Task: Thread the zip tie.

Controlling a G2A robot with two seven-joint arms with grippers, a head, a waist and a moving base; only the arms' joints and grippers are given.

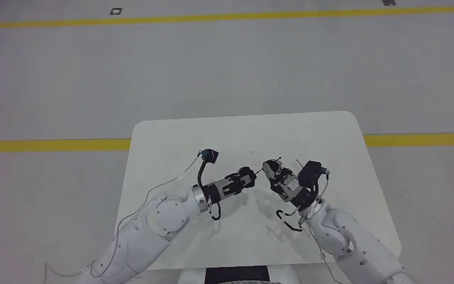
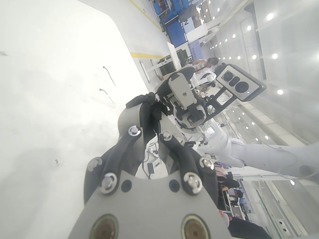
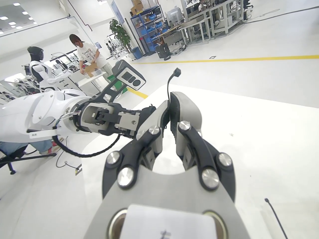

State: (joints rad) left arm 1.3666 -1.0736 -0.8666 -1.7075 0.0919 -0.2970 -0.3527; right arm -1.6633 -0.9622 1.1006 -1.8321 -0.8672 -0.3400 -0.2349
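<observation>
Right gripper [image 3: 170, 105]: clenched on the zip tie [image 3: 169, 85]; we see both pads pressed flat against the strap, with no gap between them.

Zip tie: black, held in the air over the table [image 1: 177, 142]. The strap rises out from between the right pads and bends slightly, and its square head is at the free upper end. The part below the pads is hidden by the fingers.

Left gripper [image 2: 149, 103]: it is tip to tip with the right gripper, above the middle of the table. Its black-wrapped fingertips are drawn together (we can make out nothing between them). We cannot tell whether they pinch any part of the tie.

Arms, top view: the left gripper comes in from the left side of the table and the right gripper from the right. The tips nearly touch, and we see a thin dark line between them.

Table: white with rounded corners. Neither gripper rests on it.

Loose ties: two thin black ties [image 2: 109, 75] [image 2: 107, 96] lie flat on the table, near each other and well apart from the grippers. The right wrist view shows one tie [image 3: 274, 212] lying flat (we cannot say whether it is one of those two).

Floor: grey with yellow lines [image 1: 227, 15].
</observation>
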